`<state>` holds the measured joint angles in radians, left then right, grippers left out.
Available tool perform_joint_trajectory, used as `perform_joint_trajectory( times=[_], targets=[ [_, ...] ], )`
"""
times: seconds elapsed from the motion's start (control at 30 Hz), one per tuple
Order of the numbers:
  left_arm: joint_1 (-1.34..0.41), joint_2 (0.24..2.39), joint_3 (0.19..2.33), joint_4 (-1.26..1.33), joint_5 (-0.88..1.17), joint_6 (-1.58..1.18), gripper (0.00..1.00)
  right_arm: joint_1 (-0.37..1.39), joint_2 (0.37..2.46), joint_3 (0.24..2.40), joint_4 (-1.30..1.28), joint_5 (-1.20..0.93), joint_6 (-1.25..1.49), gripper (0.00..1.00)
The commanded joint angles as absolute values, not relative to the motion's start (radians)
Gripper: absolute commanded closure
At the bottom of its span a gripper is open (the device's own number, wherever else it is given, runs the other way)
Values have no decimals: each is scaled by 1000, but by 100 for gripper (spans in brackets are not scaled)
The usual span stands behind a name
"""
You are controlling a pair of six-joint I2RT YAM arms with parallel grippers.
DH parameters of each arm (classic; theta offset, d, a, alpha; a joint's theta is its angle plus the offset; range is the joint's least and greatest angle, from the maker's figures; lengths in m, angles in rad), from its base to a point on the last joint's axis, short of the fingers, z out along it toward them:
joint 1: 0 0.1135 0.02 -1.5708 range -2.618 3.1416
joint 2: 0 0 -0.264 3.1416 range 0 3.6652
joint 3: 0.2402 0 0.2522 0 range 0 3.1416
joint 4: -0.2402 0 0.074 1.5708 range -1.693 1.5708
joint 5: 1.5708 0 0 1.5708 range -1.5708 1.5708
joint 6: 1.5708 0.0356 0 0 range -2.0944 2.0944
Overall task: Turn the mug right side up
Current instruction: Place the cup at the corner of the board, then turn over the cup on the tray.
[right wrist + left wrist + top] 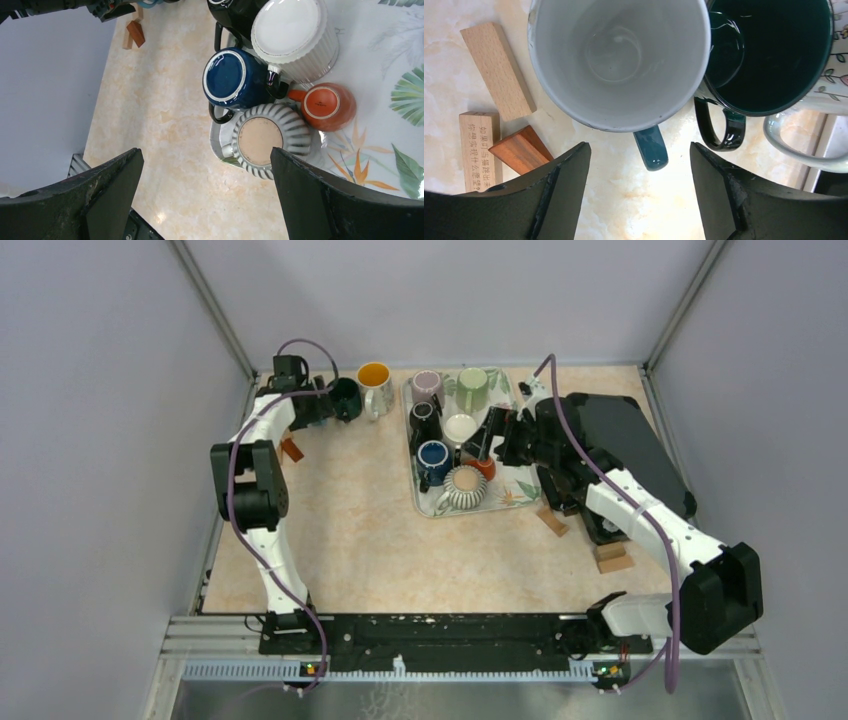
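Observation:
Several mugs stand upside down on the leaf-print tray: a blue one, a white ribbed one, a small orange one and a grey striped one. My right gripper is open and empty, above the orange and white mugs; in the top view it hovers over the tray's right side. My left gripper is open and empty at the far left, just short of the teal handle of an upright white-inside mug.
Next to the white-inside mug stand a dark green-inside mug and a floral mug with a yellow inside. Wooden blocks lie left of them, and others by the right arm. A black box sits at the right.

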<state>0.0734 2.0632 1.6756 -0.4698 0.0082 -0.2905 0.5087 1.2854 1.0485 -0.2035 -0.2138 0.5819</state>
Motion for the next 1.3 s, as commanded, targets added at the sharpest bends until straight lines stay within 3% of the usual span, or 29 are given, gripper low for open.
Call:
perform_joint_trajectory(
  times=[0.0, 0.27, 0.67, 1.27],
  targets=[
    [77, 1976, 1694, -438, 43, -282, 19, 520, 1265, 1059, -220, -178, 555, 1],
    [62, 1912, 1685, -437, 44, -280, 2, 520, 1291, 1072, -241, -129, 545, 1],
    [4, 1718, 1603, -432, 57, -287, 2, 520, 1376, 1167, -288, -13, 536, 1],
    [-334, 1455, 1341, -345, 198, -282, 2, 488, 1623, 1393, -334, 70, 510, 1]
  ],
)
